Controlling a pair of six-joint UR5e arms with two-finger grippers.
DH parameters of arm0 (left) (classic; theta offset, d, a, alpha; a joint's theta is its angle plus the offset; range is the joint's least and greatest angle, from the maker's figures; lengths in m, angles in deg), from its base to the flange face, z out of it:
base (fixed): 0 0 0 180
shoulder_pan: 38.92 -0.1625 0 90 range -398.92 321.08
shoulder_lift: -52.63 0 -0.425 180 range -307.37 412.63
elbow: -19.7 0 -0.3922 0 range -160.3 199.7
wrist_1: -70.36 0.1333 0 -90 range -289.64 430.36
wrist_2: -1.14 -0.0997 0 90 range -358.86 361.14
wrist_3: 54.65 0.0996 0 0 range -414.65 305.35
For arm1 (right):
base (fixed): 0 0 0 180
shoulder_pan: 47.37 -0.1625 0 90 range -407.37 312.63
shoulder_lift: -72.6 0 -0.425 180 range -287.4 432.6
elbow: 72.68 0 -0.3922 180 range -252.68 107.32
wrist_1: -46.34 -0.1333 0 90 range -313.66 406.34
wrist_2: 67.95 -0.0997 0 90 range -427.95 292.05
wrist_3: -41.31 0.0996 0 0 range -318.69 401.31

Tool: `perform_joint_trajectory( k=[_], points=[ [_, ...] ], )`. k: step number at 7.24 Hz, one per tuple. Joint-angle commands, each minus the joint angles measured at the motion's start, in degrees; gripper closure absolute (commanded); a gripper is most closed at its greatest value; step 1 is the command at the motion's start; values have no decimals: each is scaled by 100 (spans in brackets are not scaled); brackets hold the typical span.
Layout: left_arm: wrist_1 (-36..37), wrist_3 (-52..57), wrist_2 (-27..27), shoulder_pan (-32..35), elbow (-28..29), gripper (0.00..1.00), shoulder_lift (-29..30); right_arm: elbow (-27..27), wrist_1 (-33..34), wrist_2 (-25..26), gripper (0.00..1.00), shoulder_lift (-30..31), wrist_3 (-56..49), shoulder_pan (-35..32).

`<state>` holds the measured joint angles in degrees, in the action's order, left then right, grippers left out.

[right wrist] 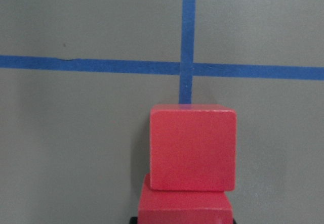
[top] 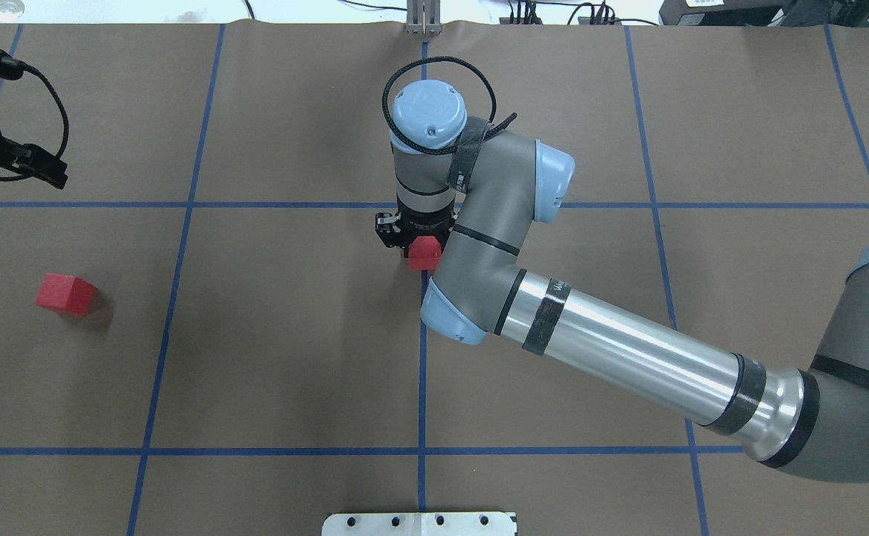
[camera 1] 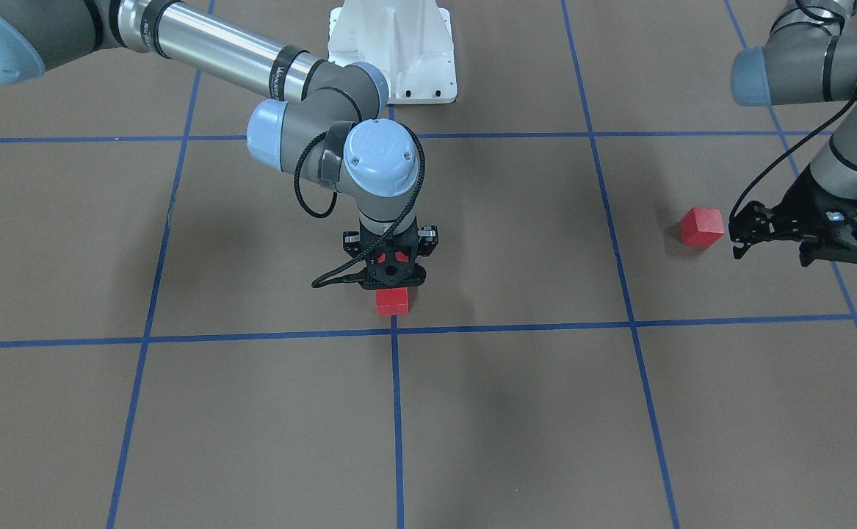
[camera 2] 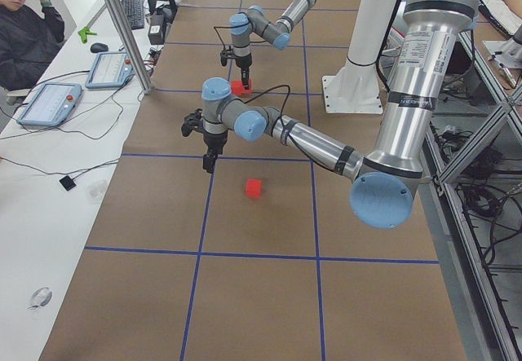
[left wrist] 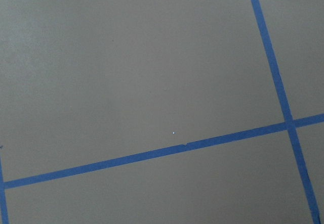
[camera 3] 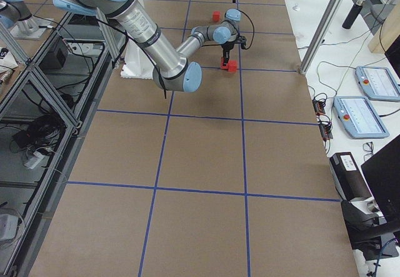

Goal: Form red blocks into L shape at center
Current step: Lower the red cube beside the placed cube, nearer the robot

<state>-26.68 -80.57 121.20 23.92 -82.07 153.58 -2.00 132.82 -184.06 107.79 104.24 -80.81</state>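
Note:
My right gripper points straight down just on the robot's side of the center crossing. It is shut on a red block, held low. A second red block lies on the table right in front of it, between it and the crossing; the two blocks look close or touching. The third red block lies far off on the robot's left. My left gripper hangs open and empty above the table beside that block. Its wrist view shows only table and tape.
The white robot base stands behind the center. The right arm's long forearm crosses the table's near right part. An operator, tablets and a metal post are along the far table edge.

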Motion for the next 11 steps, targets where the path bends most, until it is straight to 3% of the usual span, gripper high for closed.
perform_joint_trajectory(
  k=[1, 4, 6, 11],
  points=[
    [0, -1, 0, 0, -1, 0, 3, -2, -43, 0, 86, 32, 0, -13],
    [0, -1, 0, 0, -1, 0, 21, -11, -69, 0, 71, 41, 0, -13],
    [0, -1, 0, 0, -1, 0, 30, -11, -78, 27, 45, 49, -9, -13],
    [0, -10, 0, 0, -1, 0, 39, -11, -87, 124, 36, 85, -18, -13]
  ],
)
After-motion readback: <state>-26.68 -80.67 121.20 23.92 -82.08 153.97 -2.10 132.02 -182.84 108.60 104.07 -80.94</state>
